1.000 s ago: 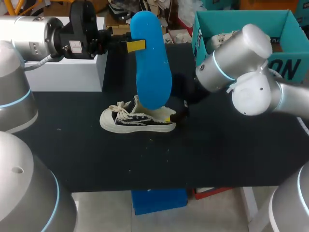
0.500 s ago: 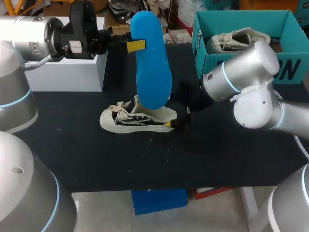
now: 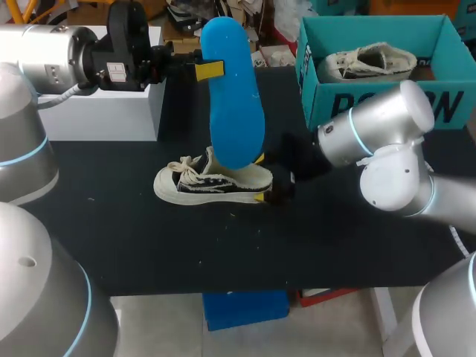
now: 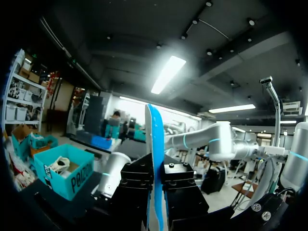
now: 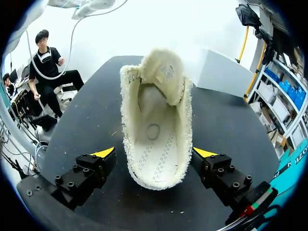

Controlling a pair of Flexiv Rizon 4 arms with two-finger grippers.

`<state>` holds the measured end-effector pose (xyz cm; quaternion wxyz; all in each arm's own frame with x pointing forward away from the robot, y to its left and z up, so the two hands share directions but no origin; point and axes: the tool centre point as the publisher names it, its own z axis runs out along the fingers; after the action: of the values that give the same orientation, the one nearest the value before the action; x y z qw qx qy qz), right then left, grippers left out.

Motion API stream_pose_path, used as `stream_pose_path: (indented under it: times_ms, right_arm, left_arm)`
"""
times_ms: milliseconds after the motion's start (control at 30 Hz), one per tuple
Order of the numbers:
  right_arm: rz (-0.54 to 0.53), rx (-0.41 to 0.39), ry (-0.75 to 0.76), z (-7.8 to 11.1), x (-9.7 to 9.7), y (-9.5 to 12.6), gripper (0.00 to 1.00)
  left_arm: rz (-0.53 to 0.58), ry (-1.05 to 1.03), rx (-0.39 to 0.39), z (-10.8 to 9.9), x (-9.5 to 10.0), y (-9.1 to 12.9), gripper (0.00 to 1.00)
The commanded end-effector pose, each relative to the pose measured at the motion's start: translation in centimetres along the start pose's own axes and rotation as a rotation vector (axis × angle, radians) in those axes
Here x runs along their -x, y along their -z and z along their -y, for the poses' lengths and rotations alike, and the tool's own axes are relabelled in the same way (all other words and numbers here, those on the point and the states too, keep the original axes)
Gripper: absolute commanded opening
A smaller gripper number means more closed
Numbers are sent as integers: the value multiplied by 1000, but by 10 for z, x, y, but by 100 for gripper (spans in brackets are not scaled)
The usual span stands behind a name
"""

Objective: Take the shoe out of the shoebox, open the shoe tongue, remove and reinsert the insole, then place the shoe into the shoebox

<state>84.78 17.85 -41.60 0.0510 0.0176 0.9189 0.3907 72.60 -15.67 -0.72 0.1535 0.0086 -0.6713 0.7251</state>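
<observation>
A low black-and-cream shoe point(image 3: 212, 182) lies on the black table point(image 3: 149, 238), toe toward my left arm. The blue insole point(image 3: 232, 97) hangs upright above its heel, with my left gripper point(image 3: 210, 70) shut on the insole's upper part. In the left wrist view the insole point(image 4: 156, 159) shows edge-on, clamped in that gripper point(image 4: 157, 192). My right gripper point(image 3: 260, 178) stands open at the shoe's heel, one yellow tip on each side. In the right wrist view the shoe point(image 5: 156, 120) shows its bare inside, and the gripper point(image 5: 154, 153) straddles the heel with small gaps.
The teal shoebox point(image 3: 327, 89) stands at the back right with a second cream shoe point(image 3: 368, 63) inside; the box point(image 4: 65, 171) also shows in the left wrist view. A white box point(image 3: 104, 111) sits at the back left, under my left arm.
My right arm has swung down and to the right, uncovering the shoe in the box. Its gripper has come down until its tips straddle the heel. The left arm and insole have not moved.
</observation>
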Motion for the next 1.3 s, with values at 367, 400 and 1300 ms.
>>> stream_pose_path:
  times_ms: [367,400,1300]
  right_arm:
    - [15,24,-15,7,1,-9,100]
    - [15,25,-15,7,2,-9,100]
    - [-48,-213,35,-15,21,31,100]
  left_arm:
    - [3,-1,-1,-1,0,-1,0]
    - [3,-1,-1,-1,0,-1,0]
    - [3,-1,-1,-1,0,-1,0]
